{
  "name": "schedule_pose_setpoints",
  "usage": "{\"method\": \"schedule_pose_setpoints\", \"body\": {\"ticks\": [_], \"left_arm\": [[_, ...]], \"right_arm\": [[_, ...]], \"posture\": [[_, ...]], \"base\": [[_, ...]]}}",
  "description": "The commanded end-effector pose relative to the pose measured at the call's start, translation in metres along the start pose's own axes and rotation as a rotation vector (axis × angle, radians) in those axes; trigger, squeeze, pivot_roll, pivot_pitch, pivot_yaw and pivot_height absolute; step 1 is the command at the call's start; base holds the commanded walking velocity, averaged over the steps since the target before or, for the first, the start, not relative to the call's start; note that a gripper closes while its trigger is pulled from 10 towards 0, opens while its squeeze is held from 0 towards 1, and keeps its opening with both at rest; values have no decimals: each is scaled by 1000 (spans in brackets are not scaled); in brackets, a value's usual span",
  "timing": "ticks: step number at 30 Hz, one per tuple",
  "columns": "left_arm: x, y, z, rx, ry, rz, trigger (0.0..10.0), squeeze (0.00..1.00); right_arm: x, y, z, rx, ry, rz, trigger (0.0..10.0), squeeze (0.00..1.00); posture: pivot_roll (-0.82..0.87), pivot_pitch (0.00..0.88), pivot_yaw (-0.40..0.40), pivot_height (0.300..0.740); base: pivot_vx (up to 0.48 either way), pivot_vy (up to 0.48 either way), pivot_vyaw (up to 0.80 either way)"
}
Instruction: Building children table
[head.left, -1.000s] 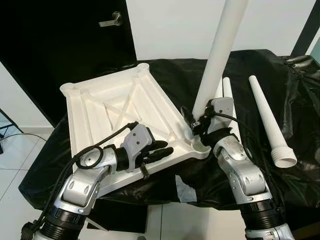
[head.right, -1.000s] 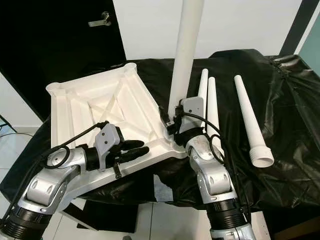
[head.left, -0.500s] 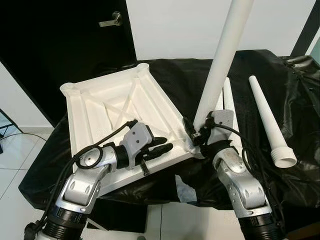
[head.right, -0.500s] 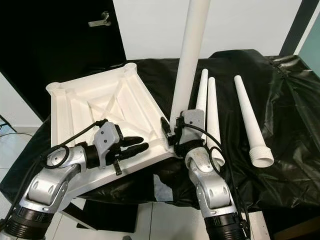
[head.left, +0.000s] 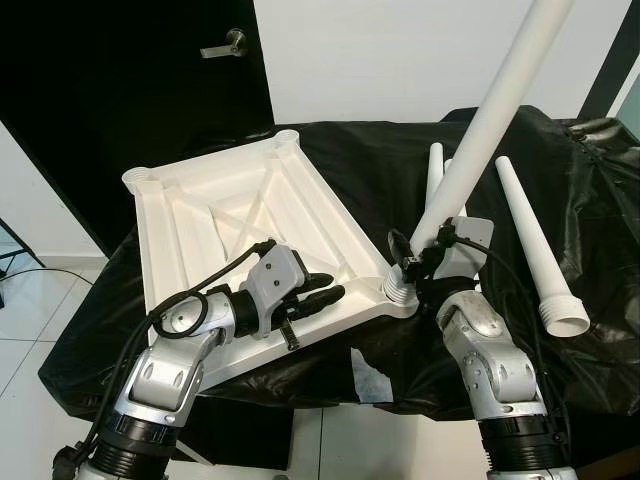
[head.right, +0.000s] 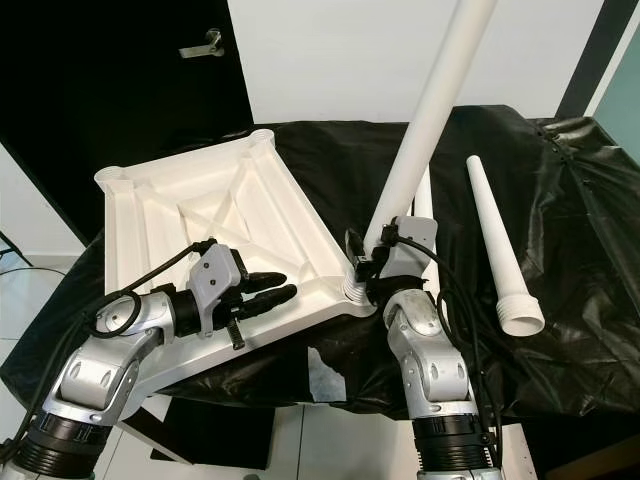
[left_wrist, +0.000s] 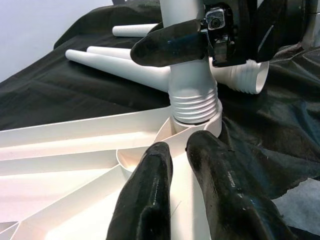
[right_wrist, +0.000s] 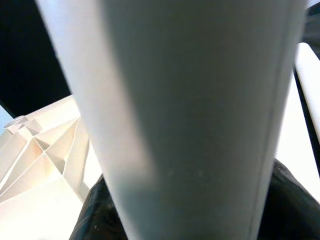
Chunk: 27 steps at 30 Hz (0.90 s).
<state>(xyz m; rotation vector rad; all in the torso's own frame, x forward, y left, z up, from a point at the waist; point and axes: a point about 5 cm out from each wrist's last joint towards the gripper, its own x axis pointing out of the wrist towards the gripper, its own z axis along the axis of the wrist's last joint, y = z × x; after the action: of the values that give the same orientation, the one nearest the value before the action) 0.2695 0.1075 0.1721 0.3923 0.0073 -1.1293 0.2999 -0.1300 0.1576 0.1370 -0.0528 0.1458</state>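
Head eyes look down — right wrist perhaps against the leg (right_wrist: 190, 115)

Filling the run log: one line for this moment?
right claw: shut on tilted white plastic leg, threaded end at corner socket | left claw: above upturned white tabletop | spare legs: on black cloth

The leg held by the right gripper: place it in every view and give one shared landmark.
Left eye: leg slants from the tabletop's near corner socket to the top edge.
Right eye: same slant, right of centre.
Left wrist: its threaded end sits in the socket.
Right wrist: shaft close up.
Landmark: that corner socket.
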Motion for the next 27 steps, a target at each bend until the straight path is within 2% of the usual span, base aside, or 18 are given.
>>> {"method": "schedule_pose_setpoints", "body": {"ticks": [1, 4, 8, 14, 18, 23, 27], "left_arm": [[-2, 9, -2, 5, 9, 152, 10000, 0], [-2, 9, -2, 5, 9, 152, 10000, 0], [-3, 10, -2, 7, 14, 160, 10000, 0], [-5, 13, -3, 11, 23, 172, 10000, 0], [-5, 12, -3, 13, 23, 173, 10000, 0], [-6, 13, -3, 16, 26, 172, 10000, 0], [-7, 13, -3, 18, 27, 173, 10000, 0]], "right_arm": [[-5, 3, -22, -39, 107, 29, 10000, 0], [-5, 4, -23, -48, 110, 38, 10000, 0], [-7, 11, -27, -137, 119, 118, 10000, 0], [-11, 14, -35, -208, 142, 186, 10000, 0], [-12, 13, -38, -215, 148, 195, 10000, 0], [-19, 15, -46, -239, 140, 313, 10000, 0], [-21, 14, -48, -256, 144, 335, 10000, 0]], "posture": [[-25, 0, 43, 740], [-25, 0, 43, 740], [-21, 0, 40, 740], [-21, 0, 39, 740], [-20, 0, 40, 740], [-19, 0, 44, 740], [-17, 0, 43, 740]], "base": [[0, 0, 0], [0, 0, 0], [0, 0, 0], [0, 0, 0], [0, 0, 0], [0, 0, 0], [0, 0, 0]]}}
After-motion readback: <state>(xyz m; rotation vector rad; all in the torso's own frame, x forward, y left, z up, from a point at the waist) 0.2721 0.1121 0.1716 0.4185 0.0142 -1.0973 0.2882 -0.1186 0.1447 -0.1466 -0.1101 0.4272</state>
